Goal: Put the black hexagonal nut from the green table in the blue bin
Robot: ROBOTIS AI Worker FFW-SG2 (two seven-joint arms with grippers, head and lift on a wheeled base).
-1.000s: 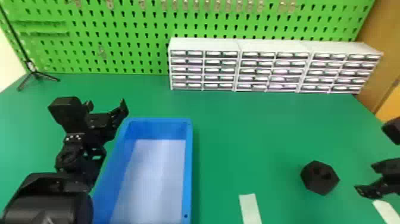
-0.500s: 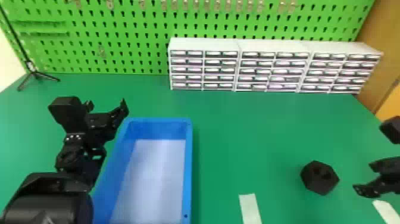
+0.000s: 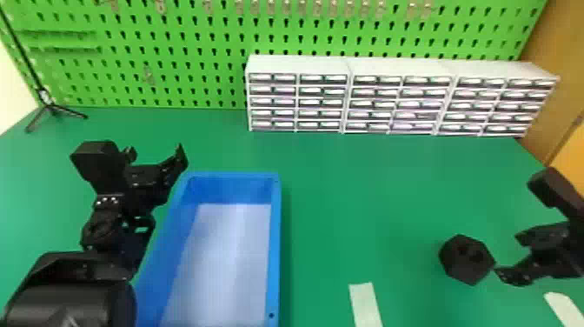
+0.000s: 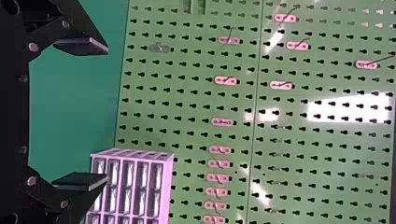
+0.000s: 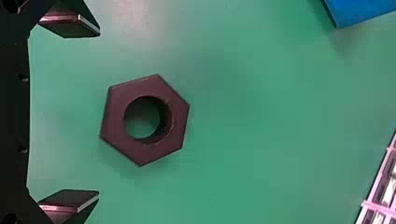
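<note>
At the far left, a black tripod stand [image 3: 51,106] was set on the green bench [image 3: 347,174], in front of the green pegboard [image 3: 208,56]. Nearer, the left hand [image 3: 155,155] was held at the far left corner of the blue bin [image 3: 274,261], its fingers spread wide with nothing gripped. The bin was laid with its long axis running from near to far, and its pale floor was exposed. Beyond it and to the right, white drawer units [image 3: 300,65] were lined up along the pegboard. At the near edge, to the right of the bin, a pale strip [image 3: 366,304] was seen on the bench.

The black hexagonal nut [image 3: 467,259] was seated flat at the near right, well apart from the bin. Its hole was pointed straight up, and green could be seen through it. Its outline was about as long as broad; one flat side was turned toward the right hand [image 3: 508,255]. That hand was placed just to the right of it, fingers wide apart and empty, with the nut lying just ahead of the gap between the fingertips. A second pale strip [image 3: 565,308] was seen at the near right.
</note>
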